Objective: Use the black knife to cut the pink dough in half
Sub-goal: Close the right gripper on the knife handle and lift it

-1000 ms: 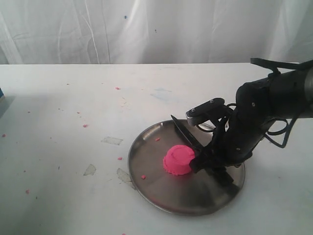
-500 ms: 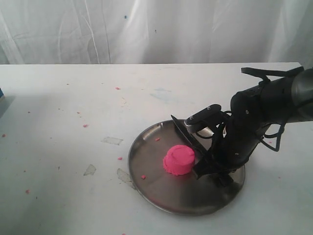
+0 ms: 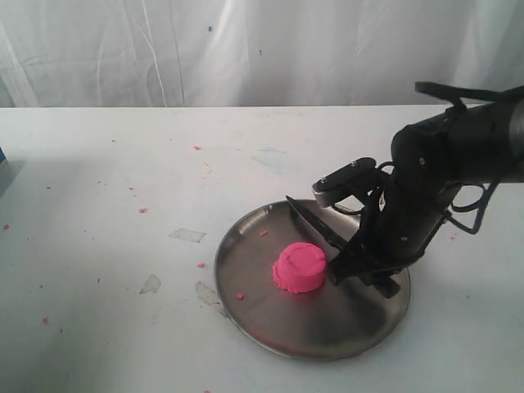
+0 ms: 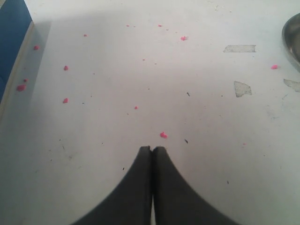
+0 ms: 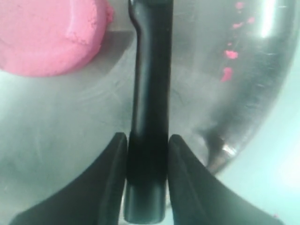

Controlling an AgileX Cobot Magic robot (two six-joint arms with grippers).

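Looking at the exterior view, we see a steel plate [image 3: 270,321] low and right of centre on a white tabletop [image 3: 123,180]. The pink dough [image 3: 300,267], one round flat-topped puck, sits uncut near the middle of the plate.

The black knife [image 3: 315,223] lies just to the right of the dough, beside it and not across it. Its long axis runs on a diagonal. The tip points to the upper left of the frame, near the plate's far rim, and the handle trails to the lower right under the right gripper [image 5: 146,137].

In the right wrist view, the jaws press the handle from both sides and appear to pinch it. We cannot tell whether the blade is clear of the plate.

The left gripper [image 4: 152,149] hangs over bare tabletop strewn with pink crumbs [image 4: 163,135], its jaws pressed together.

We judge three risks:
- The slim handle may twist or slip in the jaws once the blade meets resistance.
- A cut begun from this offset line would give uneven pieces.
- The soft dough could stick to the blade and drag, or the unheld plate could slide.
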